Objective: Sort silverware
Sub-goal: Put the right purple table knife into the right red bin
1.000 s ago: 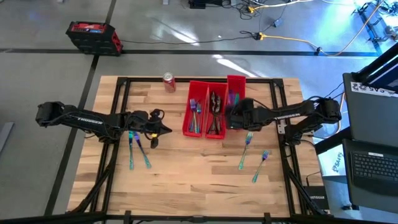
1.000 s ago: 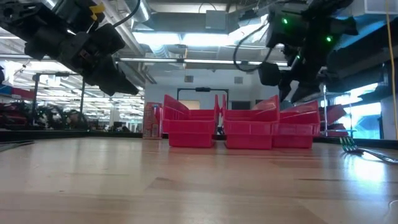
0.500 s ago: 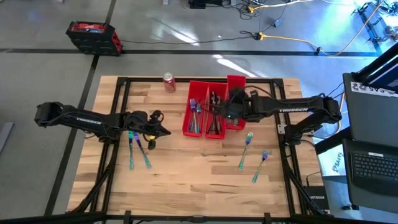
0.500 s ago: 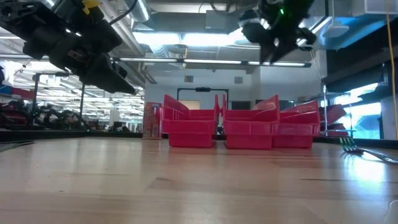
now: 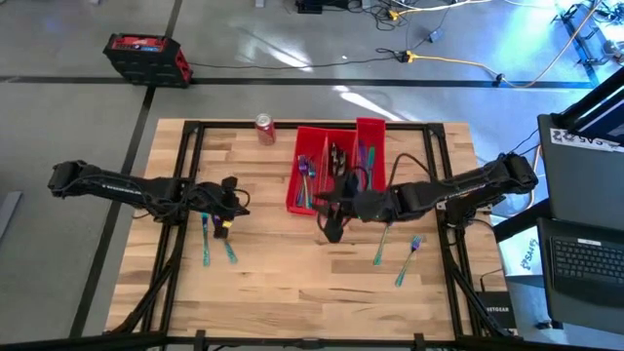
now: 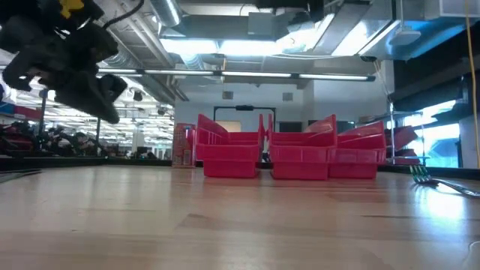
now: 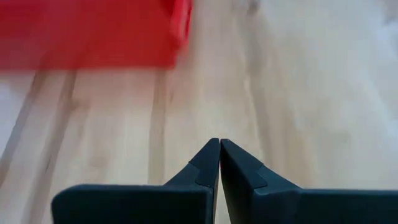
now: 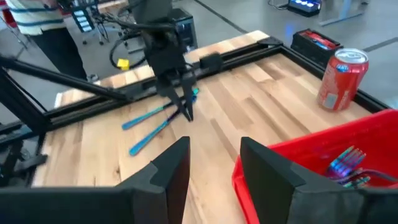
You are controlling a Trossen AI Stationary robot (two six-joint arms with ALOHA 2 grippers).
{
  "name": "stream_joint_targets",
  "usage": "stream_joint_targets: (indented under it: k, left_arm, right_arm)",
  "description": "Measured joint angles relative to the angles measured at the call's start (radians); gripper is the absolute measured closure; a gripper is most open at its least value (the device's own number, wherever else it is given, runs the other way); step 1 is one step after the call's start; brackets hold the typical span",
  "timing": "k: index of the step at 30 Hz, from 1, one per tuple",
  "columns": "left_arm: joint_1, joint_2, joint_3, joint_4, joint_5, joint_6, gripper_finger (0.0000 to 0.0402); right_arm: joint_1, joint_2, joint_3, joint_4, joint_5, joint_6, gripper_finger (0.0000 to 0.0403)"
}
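The left gripper (image 5: 234,202) is clenched with nothing between its fingers; in its wrist view the two fingertips (image 7: 219,152) meet over bare wood. It hangs above the left half of the counter (image 5: 292,283), just beside two teal knives (image 5: 216,244) lying side by side on the boards.

The right gripper (image 5: 331,222) reaches in from the right and sits just in front of the red bins (image 5: 336,166), near the counter's middle. Its fingers (image 8: 171,168) stand apart with nothing held between them.

The three bins sit side by side at the back of the counter. The left one holds forks (image 5: 306,180), the middle one dark spoons (image 5: 337,161), and the right one more teal pieces, whose type I cannot tell. Two more forks (image 5: 386,232) lie loose on the wood to the right, well apart from the knives. A can (image 5: 264,128) stands upright near the back edge, left of the bins.
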Motion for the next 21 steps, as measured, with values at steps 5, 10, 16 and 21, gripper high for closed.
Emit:
stream_joint_targets:
  k: [5, 10, 16, 21]
  left_arm:
    - [-0.041, 0.031, 0.079, -0.077, -0.09, -0.284, 0.0402]
    - [-0.081, 0.089, 0.179, -0.268, -0.101, -0.529, 0.0402]
    - [-0.144, 0.172, 0.245, -0.455, -0.126, -0.725, 0.0402]
    - [-0.239, 0.252, 0.245, -0.52, -0.167, -0.882, 0.0402]
  right_arm:
    - [0.015, 0.008, -0.032, 0.043, 0.01, 0.031, 0.0276]
    - [0.015, 0.068, -0.035, 0.081, 0.005, 0.059, 0.0276]
    - [0.016, 0.164, -0.035, 0.252, -0.188, 0.082, 0.0276]
    - [0.031, 0.231, -0.035, 0.361, -0.211, 0.06, 0.0276]
